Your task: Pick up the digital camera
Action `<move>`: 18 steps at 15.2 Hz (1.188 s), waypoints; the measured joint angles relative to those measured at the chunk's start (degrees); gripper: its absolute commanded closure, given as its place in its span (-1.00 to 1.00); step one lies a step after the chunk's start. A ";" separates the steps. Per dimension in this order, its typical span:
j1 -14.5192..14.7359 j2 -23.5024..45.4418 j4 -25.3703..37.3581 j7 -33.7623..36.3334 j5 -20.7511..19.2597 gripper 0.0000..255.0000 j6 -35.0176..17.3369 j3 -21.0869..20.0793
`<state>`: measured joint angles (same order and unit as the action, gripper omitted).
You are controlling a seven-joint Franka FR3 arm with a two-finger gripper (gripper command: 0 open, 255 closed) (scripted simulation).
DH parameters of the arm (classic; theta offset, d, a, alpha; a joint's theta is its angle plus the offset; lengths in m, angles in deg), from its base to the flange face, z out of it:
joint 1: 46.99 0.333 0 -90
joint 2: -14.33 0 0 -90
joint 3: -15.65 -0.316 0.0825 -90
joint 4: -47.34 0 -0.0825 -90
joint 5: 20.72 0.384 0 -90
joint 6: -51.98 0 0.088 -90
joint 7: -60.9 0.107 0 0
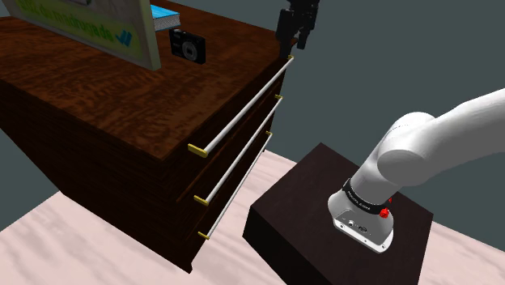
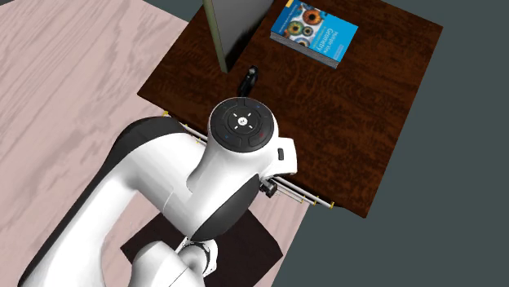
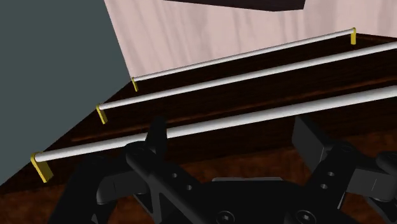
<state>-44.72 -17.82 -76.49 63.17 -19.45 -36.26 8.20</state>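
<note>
Three views, and we take them in turn.

In the shoulder view the camera stands upright on the dark dresser, black, its lens turned our way. It is just beside the end of a leaning board, with a blue book farther back. Three white rails cross the drawer fronts. The gripper hangs over the far end of the dresser's front edge, well apart from the camera. The frame cuts off its top, and here we cannot tell how its fingers stand. The white arm rises from the stand on a pale floor.

From overhead, the second exterior view reduces the camera to a thin dark sliver between the board and the arm. The book shows its cover of coloured circles. The arm covers much of the dresser's front edge.

In the wrist view the fingers stand apart, released, clasping nothing. Beyond them we see the rails, gold at their ends, then the floor.
</note>
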 measured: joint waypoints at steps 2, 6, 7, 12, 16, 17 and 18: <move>0.55 3.48 2.82 0.70 0.51 -1.00 -0.93 -1.23; 1.61 11.22 10.32 2.43 0.95 -1.00 -1.70 -3.86; 1.91 13.01 11.99 2.95 0.99 -1.00 -1.92 -4.56; 3.20 22.87 22.94 4.77 0.07 -1.00 -1.41 -7.39; 5.04 32.19 33.97 7.20 -1.79 -1.00 0.10 -9.98; 5.51 34.22 36.67 7.54 -2.31 -1.00 0.71 -10.45; 5.94 35.91 38.47 7.71 -2.77 -1.00 0.76 -10.81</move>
<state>-38.78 18.09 -38.02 70.88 -22.23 -35.50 -2.61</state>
